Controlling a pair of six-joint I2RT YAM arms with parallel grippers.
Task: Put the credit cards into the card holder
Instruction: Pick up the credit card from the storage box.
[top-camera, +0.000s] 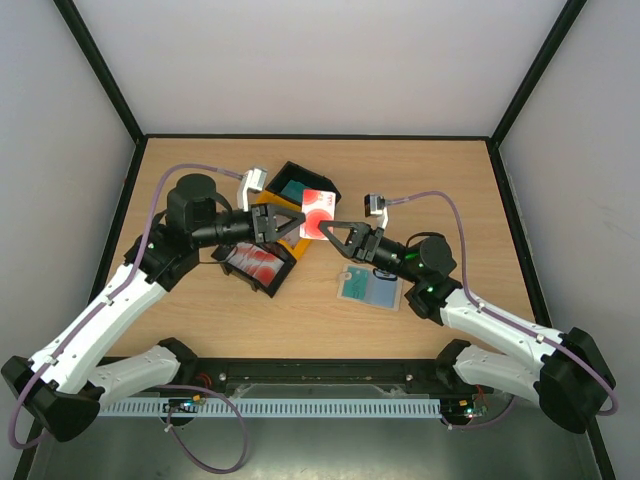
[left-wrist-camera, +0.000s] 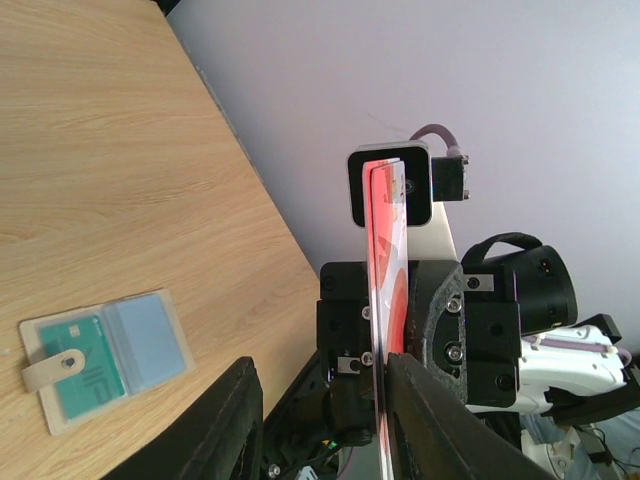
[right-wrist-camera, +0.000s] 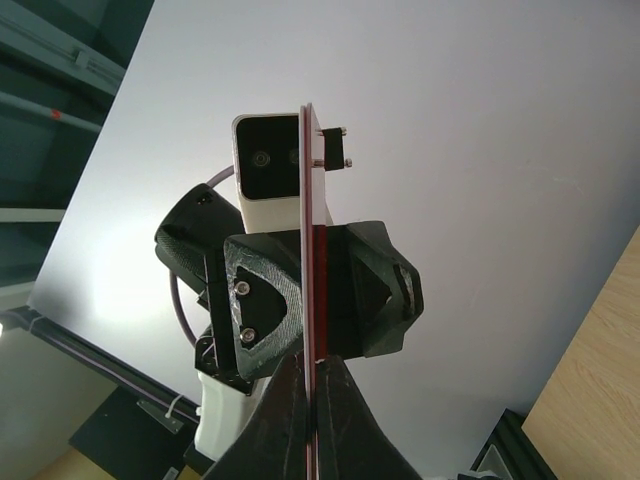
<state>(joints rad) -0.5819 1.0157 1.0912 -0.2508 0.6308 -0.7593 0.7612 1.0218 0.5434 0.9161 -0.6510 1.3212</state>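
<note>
A red-and-white credit card (top-camera: 320, 211) is in the air above the middle of the worktop (top-camera: 455, 195), between the two pincers, which meet tip to tip. The right pincer (top-camera: 336, 231) is closed tight on the card's lower edge. In the right wrist view its two fingers (right-wrist-camera: 285, 420) press together on the thin card (right-wrist-camera: 308, 200), which shows edge-on and upright.

The left pincer (top-camera: 284, 225) comes from the other side and its jaws stand partly apart around the same card. In the left wrist view the card (left-wrist-camera: 385, 280) is close against one finger (left-wrist-camera: 430, 420), while the other finger (left-wrist-camera: 230, 420) is clearly away from it – so this pincer is around the card but does not clamp it.

The card holder (top-camera: 370, 288) lies open and flat on the worktop, just under the right arm and near the front. In the left wrist view it (left-wrist-camera: 150, 335) shows a teal card (left-wrist-camera: 80, 362) in one side and a blue-grey pocket in the other, with the small strap and snap at its edge.

Below the left pincer there is a black tray (top-camera: 283, 277) with more red-and-white cards (top-camera: 255, 262), and a second black tray (top-camera: 300, 167) further back holds a teal card (top-camera: 297, 188) – both well apart from the holder
</note>
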